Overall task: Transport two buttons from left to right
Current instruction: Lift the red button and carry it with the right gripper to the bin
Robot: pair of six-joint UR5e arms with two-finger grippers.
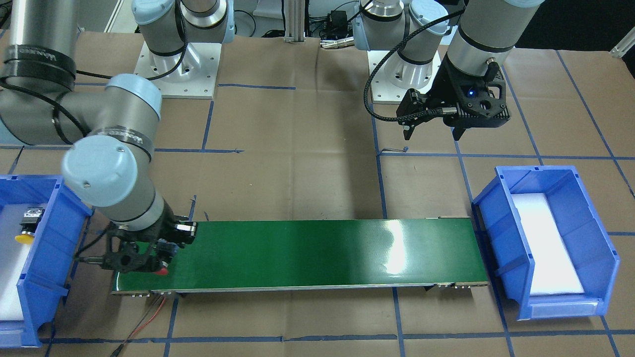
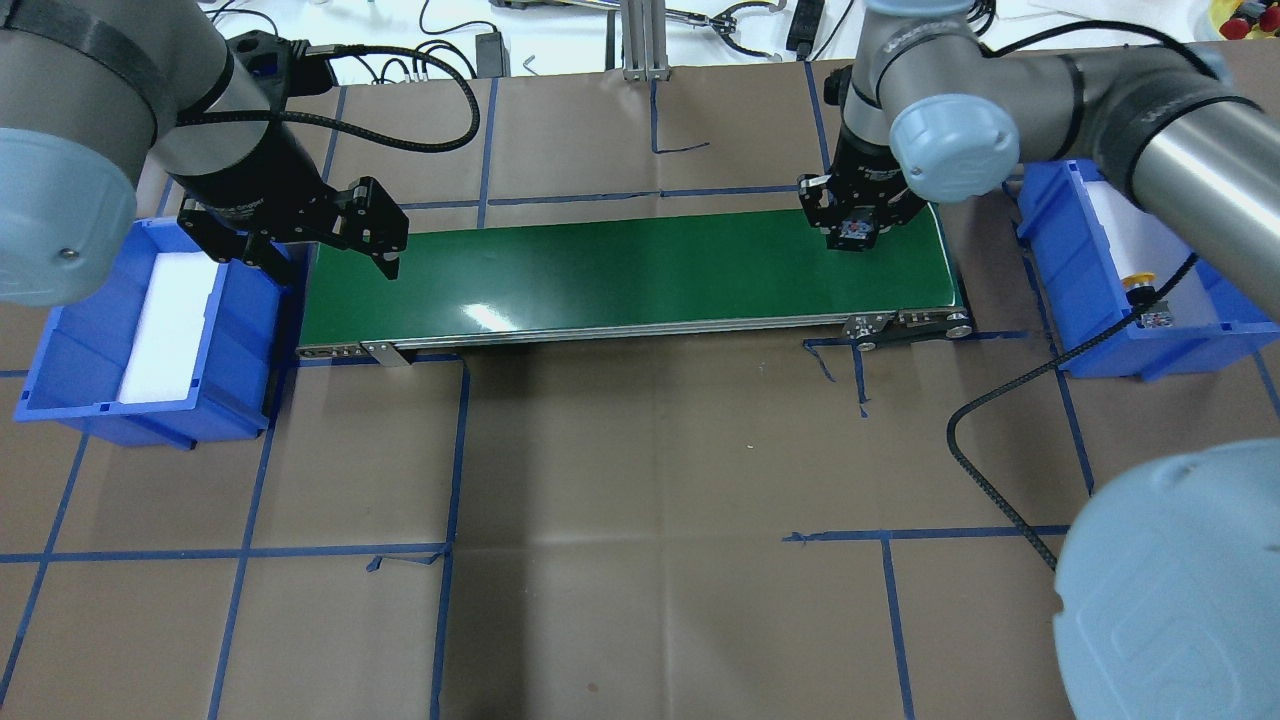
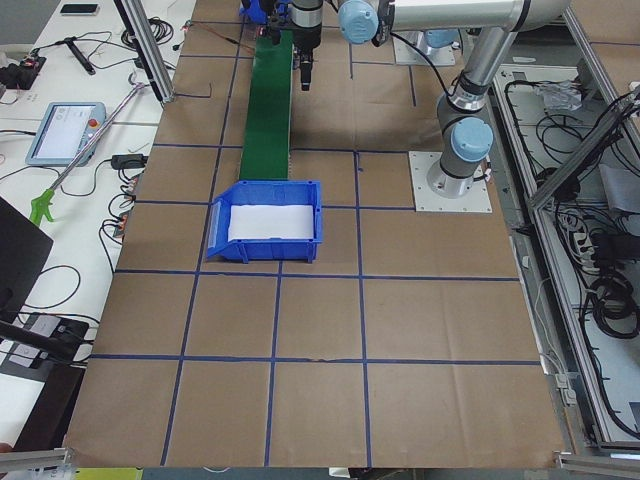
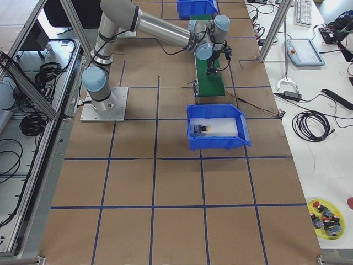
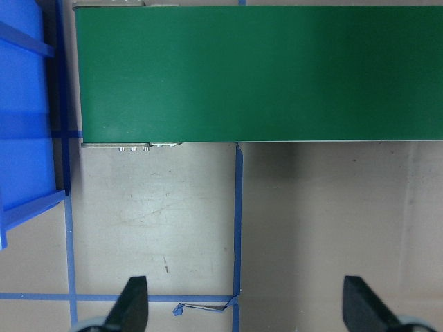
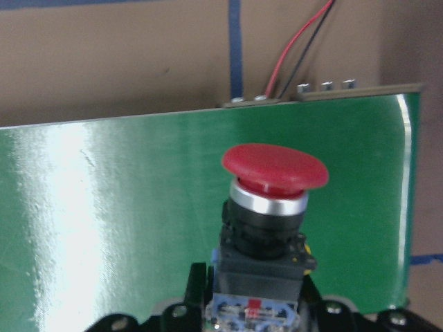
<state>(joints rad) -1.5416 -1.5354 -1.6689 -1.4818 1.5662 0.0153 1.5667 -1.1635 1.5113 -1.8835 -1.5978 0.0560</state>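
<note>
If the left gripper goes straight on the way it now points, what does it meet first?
Probably the paper-covered table: the left gripper points down at it, near a blue tape line, beside the green belt, not over it. Nothing shows in between, though its height is unclear.

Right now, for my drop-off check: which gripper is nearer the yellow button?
Right. The right gripper, holding the red button, is over the belt end beside the bin with the yellow button; the left gripper hangs open by the belt's opposite end.
</note>
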